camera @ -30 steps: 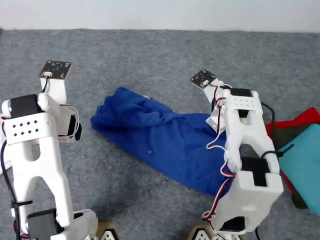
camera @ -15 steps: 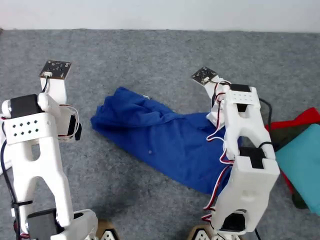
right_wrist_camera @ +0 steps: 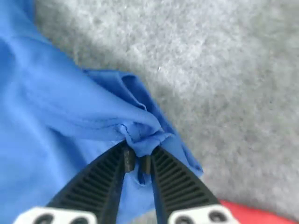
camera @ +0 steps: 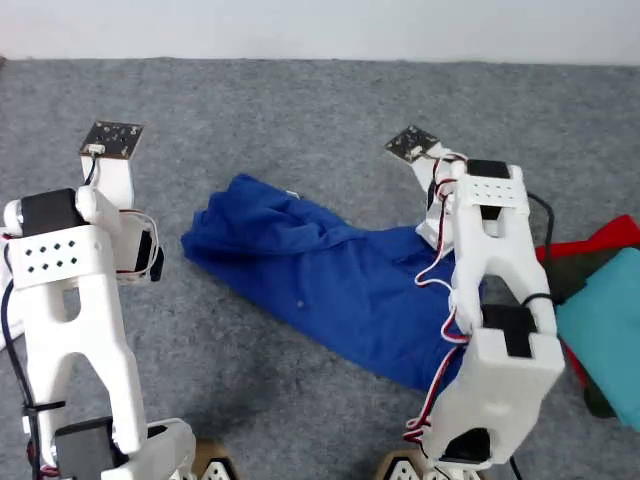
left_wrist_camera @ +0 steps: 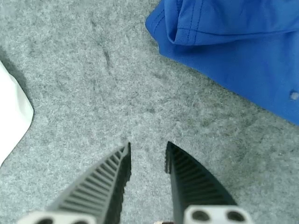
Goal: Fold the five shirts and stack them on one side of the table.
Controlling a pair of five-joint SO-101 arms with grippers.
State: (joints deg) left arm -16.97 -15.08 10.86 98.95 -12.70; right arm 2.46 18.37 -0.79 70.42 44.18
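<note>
The blue shirt (camera: 320, 275) lies crumpled in the middle of the grey surface (camera: 300, 110). The right claw (right_wrist_camera: 138, 161) is clamped on a bunched fold at the shirt's 3 o'clock edge. The left claw (left_wrist_camera: 147, 151) hangs parted over bare surface off the shirt's 9 o'clock side, apart from it. At the surface's 3 o'clock edge, a teal shirt (camera: 610, 320) and a red shirt (camera: 612, 236) are cut off by the frame, and the dark cloth between them is hard to make out.

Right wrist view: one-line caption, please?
Right gripper shut on a bunched edge of the blue shirt over the grey table.
</note>
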